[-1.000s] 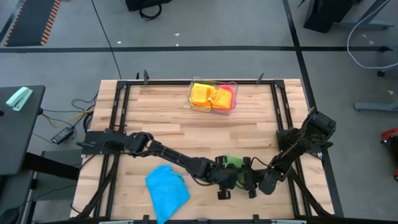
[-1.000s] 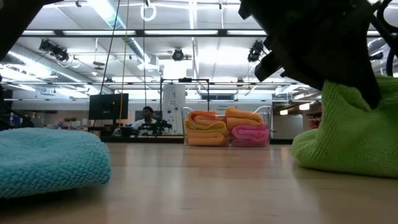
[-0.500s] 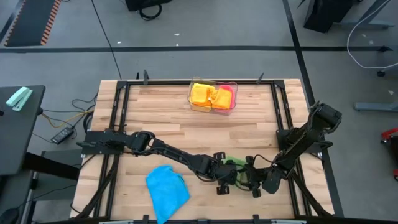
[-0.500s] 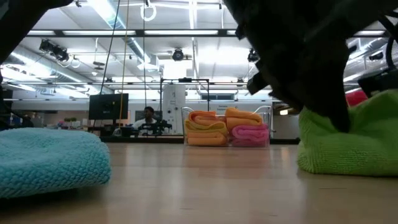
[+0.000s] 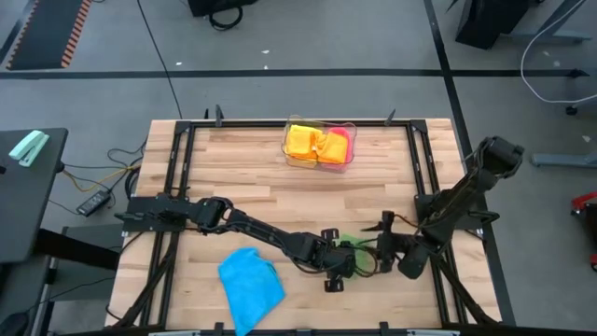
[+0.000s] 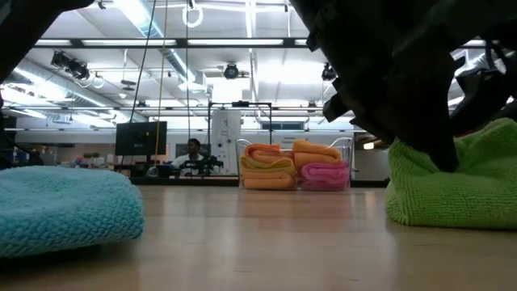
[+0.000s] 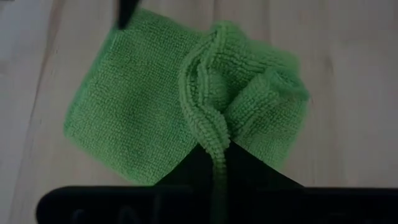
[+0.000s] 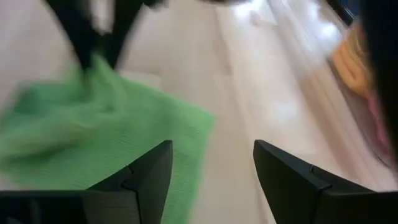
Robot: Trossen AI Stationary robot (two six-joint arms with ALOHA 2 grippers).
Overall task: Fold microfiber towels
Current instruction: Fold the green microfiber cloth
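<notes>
Green towel (image 7: pixel 155 106) shows pinched in the left hand (image 7: pixel 217 155) in its wrist view; right hand (image 8: pixel 211 168) spread, empty.

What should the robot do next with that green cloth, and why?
Probably carry the pinched edge across and lay it flat. The left end effector is shut on a bunched fold of the green towel, while the right end effector is open and off the towel.

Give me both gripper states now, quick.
Left gripper: shut on the green towel, pinching a raised fold.
Right gripper: open, empty, beside the towel.
</notes>
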